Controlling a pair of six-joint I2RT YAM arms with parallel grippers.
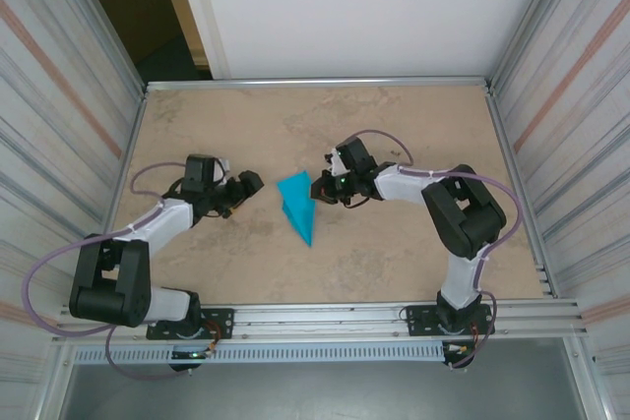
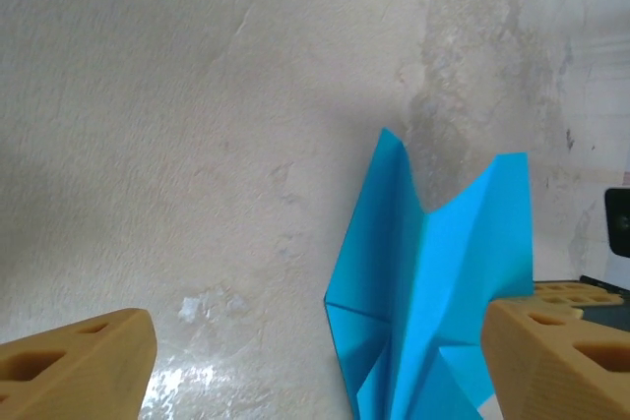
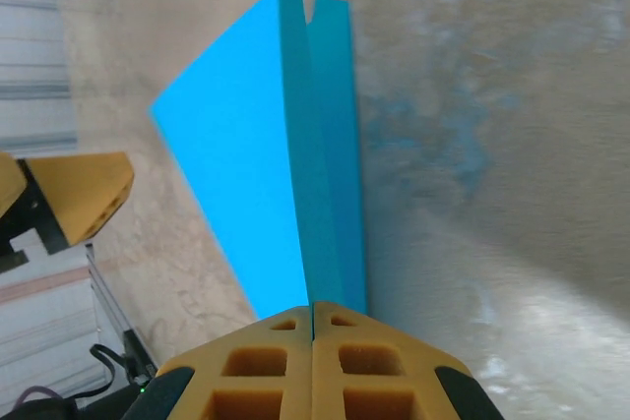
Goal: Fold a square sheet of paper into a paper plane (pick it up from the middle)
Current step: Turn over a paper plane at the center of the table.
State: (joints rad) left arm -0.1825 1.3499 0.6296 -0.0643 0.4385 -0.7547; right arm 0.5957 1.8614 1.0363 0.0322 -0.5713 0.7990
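Observation:
The paper plane (image 1: 298, 204) is a turquoise-blue folded dart lying in the middle of the table, its sharp point toward the near edge. My right gripper (image 1: 320, 187) is shut on its right side edge near the wide rear end. In the right wrist view the closed fingertips (image 3: 312, 314) pinch the edge of the plane (image 3: 256, 164). My left gripper (image 1: 252, 184) stands open just left of the plane, not touching it. In the left wrist view the plane (image 2: 433, 292) sits close to the right finger (image 2: 551, 361), with the gripper (image 2: 317, 341) over bare table.
The beige marbled table (image 1: 197, 253) is fenced by striped walls on both sides (image 1: 59, 95). An aluminium rail (image 1: 325, 317) runs along the near edge by the arm bases. A white panel (image 1: 364, 7) stands behind the far edge.

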